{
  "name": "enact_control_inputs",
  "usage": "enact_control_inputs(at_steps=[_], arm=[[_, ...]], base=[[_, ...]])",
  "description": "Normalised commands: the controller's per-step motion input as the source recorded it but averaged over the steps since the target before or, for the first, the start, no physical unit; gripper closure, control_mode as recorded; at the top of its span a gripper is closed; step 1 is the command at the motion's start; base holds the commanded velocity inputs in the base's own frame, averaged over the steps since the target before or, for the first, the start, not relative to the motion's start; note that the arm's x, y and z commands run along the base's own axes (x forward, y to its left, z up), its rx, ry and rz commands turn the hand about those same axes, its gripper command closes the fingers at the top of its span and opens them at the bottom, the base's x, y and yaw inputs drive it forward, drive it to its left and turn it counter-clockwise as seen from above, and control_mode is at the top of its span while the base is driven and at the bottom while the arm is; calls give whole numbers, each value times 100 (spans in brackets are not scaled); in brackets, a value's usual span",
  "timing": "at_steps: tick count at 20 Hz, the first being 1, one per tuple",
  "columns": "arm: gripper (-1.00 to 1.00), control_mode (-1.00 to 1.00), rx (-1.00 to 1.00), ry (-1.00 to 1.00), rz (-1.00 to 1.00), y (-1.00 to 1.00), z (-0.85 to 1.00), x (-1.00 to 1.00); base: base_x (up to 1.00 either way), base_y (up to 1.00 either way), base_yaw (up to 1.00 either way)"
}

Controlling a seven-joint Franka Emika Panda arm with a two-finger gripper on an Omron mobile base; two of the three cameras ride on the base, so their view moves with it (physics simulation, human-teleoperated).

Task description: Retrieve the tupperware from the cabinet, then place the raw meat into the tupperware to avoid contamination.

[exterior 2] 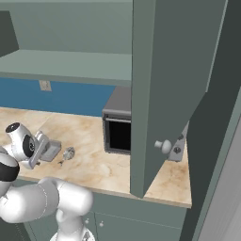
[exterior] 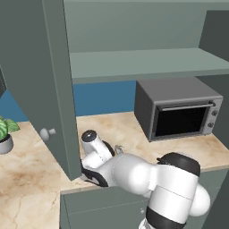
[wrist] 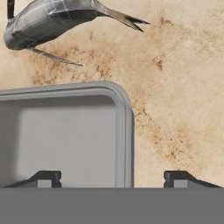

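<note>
Straddling the tupperware (wrist: 65, 135) rim, fingers (wrist: 43, 178) spread wide, raw meat (wrist: 52, 22) just beyond.

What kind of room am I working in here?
A kitchen, by the look of it: a marble-look counter with a microwave on it, an open wall cabinet above, and a tupperware beside raw meat.

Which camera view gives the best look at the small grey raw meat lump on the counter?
The hand view is best: the grey, fish-shaped raw meat lump lies large and sharp beyond the pale grey tupperware box. The right base view shows it as a tiny lump beside the box. In the left base view I cannot make it out.
</note>
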Motion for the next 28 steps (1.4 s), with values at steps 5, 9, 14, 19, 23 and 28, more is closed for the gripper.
enact_control_inputs(at_steps=[5,9,14,19,23,28], arm=[[-100,-100,0,0,0,0,8,-1],[-100,-100,14,0,-4,-8,54,-2],[-100,-100,17,-3,-11,-7,54,-5],[-100,-100,6,1,-29,-39,18,0],[-100,-100,0,1,-40,-33,0,0],[-100,-100,3,2,-36,-44,14,0]], base=[[0,0,0],[0,0,0],[0,0,0],[0,0,0],[0,0,0],[0,0,0]])
